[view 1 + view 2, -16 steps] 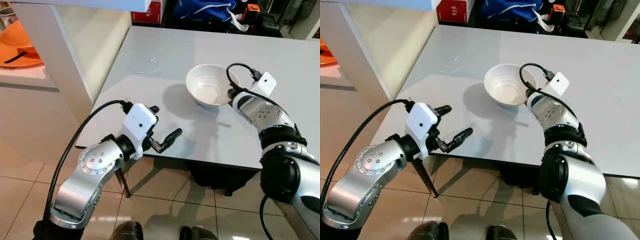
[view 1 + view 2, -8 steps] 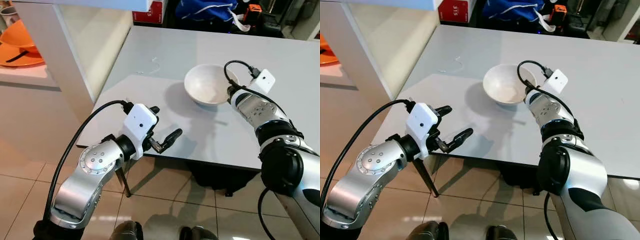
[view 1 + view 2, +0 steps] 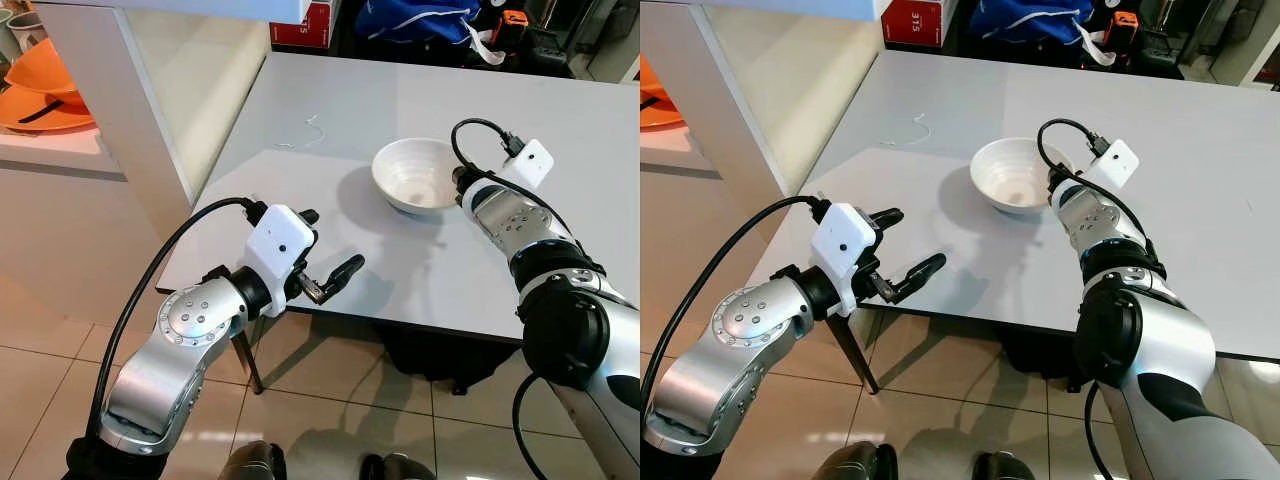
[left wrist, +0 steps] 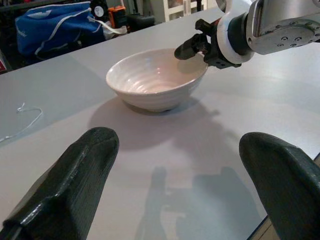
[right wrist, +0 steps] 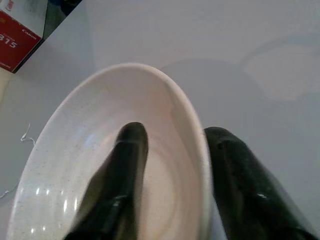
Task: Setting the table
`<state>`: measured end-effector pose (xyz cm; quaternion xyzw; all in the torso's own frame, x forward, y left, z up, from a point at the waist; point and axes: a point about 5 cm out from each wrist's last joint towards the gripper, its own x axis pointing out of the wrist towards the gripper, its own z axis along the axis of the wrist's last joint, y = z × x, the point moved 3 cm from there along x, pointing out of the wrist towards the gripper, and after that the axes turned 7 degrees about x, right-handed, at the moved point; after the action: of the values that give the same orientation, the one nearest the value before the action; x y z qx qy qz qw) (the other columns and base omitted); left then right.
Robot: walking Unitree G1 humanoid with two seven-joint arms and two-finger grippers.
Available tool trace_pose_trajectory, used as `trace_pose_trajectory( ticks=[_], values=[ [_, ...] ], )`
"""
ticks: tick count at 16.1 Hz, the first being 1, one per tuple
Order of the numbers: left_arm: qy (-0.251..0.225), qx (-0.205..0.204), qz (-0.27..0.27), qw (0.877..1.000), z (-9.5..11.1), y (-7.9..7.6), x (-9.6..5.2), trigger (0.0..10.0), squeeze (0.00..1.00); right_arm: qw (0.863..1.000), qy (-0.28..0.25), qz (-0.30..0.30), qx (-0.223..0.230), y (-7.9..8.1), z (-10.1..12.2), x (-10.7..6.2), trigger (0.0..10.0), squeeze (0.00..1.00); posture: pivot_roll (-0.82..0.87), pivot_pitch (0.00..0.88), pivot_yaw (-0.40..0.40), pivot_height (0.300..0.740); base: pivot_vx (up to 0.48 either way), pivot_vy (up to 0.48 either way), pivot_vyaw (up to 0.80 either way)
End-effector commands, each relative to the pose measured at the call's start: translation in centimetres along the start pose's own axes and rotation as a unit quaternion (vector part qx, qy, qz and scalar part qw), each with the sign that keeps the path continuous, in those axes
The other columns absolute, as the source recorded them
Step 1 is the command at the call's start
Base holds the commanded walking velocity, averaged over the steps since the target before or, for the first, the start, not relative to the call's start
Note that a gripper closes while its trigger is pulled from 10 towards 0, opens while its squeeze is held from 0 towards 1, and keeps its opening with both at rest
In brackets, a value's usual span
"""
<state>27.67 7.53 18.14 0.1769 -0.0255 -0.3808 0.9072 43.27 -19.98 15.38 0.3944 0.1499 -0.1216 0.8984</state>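
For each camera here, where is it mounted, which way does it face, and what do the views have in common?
Left and right eye views: on the head, looking forward and down at the grey table; both silver arms show, left gripper open at the near edge.
Left wrist view: along its spread fingers across the table toward the white bowl.
Right wrist view: along the right gripper, one finger inside the bowl's rim, one outside.
Shared: all views show the bowl; the left wrist view also shows the right gripper at its rim.
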Motion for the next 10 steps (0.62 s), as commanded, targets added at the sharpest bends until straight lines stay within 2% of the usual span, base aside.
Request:
trace_pose_trajectory(
  ticks=[1,5,6,8,10],
  values=[
    [-0.001,0.008,-0.003,1.000,0.1,0.0,0.2,10.0,0.00,1.000,-0.012,0.000,0.008,0.3,1.0,-0.1,10.0,1.00,0.10,0.062,-0.001,0.740,0.000,0.000,0.00],
    [-0.001,0.010,-0.002,1.000,0.1,0.1,0.3,10.0,0.00,0.998,-0.017,0.018,0.054,-0.1,1.9,-0.2,10.0,1.00,0.10,0.057,0.000,0.740,0.000,0.000,0.00],
    [0.002,0.009,0.007,1.000,0.0,0.3,0.3,10.0,0.00,0.997,-0.019,0.022,0.072,-0.3,2.4,-0.2,10.0,0.00,0.10,0.054,0.001,0.740,0.000,0.000,0.00],
    [0.013,0.000,0.023,1.000,-0.5,0.7,0.3,10.0,0.00,0.996,-0.032,0.027,0.074,-0.7,3.4,-0.4,10.0,0.00,0.09,0.049,0.006,0.740,0.000,0.000,0.00],
    [0.016,-0.004,0.086,0.996,-0.9,2.2,0.0,10.0,0.00,0.995,-0.090,0.046,0.027,-0.7,5.7,-1.7,10.0,0.00,0.08,0.048,0.003,0.740,0.000,0.000,0.00]
  ],
)
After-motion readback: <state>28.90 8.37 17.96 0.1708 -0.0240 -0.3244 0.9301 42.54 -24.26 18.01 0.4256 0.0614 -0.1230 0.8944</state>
